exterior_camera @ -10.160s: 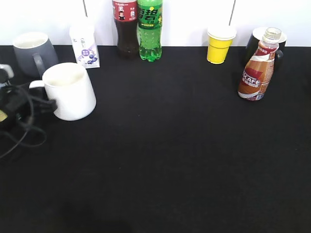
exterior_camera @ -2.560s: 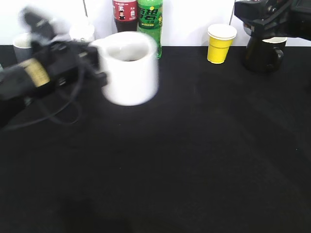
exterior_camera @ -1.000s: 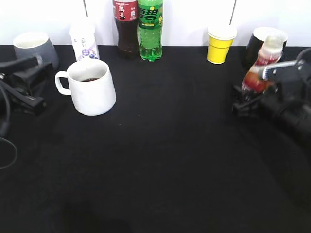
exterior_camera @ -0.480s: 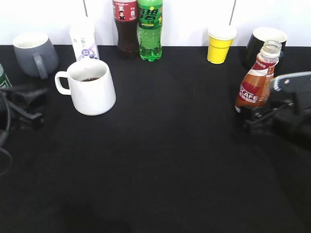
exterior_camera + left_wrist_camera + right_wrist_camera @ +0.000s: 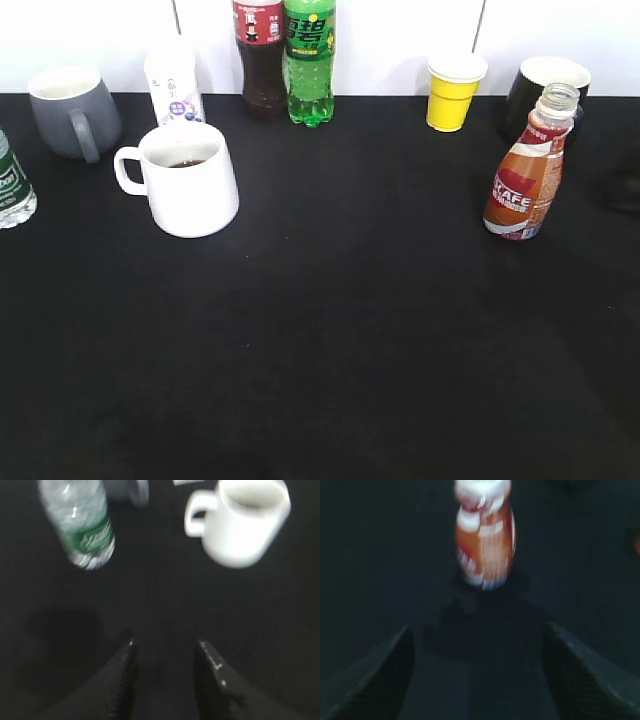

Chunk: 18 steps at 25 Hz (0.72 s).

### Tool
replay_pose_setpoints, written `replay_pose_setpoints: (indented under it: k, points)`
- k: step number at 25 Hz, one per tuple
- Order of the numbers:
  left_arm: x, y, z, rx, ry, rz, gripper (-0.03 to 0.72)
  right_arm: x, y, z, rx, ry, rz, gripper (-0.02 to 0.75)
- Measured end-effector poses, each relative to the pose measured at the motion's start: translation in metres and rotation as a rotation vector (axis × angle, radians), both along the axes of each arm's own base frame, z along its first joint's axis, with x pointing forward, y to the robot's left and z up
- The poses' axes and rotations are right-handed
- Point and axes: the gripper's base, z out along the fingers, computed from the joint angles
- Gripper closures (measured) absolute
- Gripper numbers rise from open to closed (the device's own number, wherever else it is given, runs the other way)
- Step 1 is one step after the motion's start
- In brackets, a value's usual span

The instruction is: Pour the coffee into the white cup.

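Note:
The white cup (image 5: 190, 185) stands on the black table at the left, handle to the left, with dark liquid inside. It also shows in the left wrist view (image 5: 245, 522). The coffee bottle (image 5: 525, 170), uncapped, stands upright at the right, and appears blurred in the right wrist view (image 5: 485, 545). Neither gripper shows in the exterior view. My left gripper (image 5: 165, 647) is open and empty, well short of the cup. My right gripper (image 5: 477, 635) is open wide and empty, back from the bottle.
A grey mug (image 5: 70, 110), a small white carton (image 5: 172, 82), a cola bottle (image 5: 258, 55), a green soda bottle (image 5: 308, 60), a yellow paper cup (image 5: 452, 90) and a black mug (image 5: 545, 90) line the back. A green-labelled water bottle (image 5: 10, 185) stands at the left edge.
Both arms have drawn back out of the exterior view. The right gripper has let go of the coffee bottle, which stands alone. The cup has not moved.

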Motion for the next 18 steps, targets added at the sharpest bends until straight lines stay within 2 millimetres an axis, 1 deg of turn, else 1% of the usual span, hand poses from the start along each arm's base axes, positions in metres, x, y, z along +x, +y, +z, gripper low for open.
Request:
replay_pose_setpoints:
  k: [1,2,3,5,6,8,10,11,13,18]
  points:
    - [-0.019,0.004,0.002,0.012,-0.011,-0.026,0.397,-0.018,-0.004,0.012,0.005,-0.016,0.006,0.142]
    - [-0.036,0.009,0.003,0.021,-0.021,-0.036,0.397,-0.036,-0.008,0.019,0.01,-0.032,0.011,0.142]
    - [-0.051,0.013,0.004,0.018,-0.058,-0.039,0.397,-0.06,-0.014,0.024,0.014,-0.047,0.017,0.142]
    - [-0.075,0.019,0.003,0.008,-0.101,-0.038,0.397,-0.099,-0.024,0.016,-0.011,-0.03,0.026,0.142]
    - [-0.085,0.022,0.001,0.005,-0.113,-0.036,0.396,-0.12,-0.03,0.014,-0.025,-0.054,0.026,0.142]
    - [-0.099,0.026,-0.002,0.005,-0.142,-0.031,0.395,-0.152,-0.042,0.008,-0.047,-0.127,0.007,0.142]
    - [-0.099,0.027,-0.011,0.016,-0.133,-0.029,0.395,-0.168,-0.052,-0.003,-0.056,-0.167,-0.068,0.142]
    - [-0.098,0.027,-0.012,0.014,-0.142,-0.029,0.395,-0.171,-0.056,-0.005,-0.062,-0.17,-0.099,0.142]
    - [-0.093,0.025,-0.015,0.008,-0.171,-0.031,0.395,-0.171,-0.057,-0.005,-0.063,-0.171,-0.114,0.142]
    - [-0.091,0.025,-0.016,0.008,-0.177,-0.033,0.398,-0.171,-0.057,-0.005,-0.064,-0.17,-0.117,0.143]
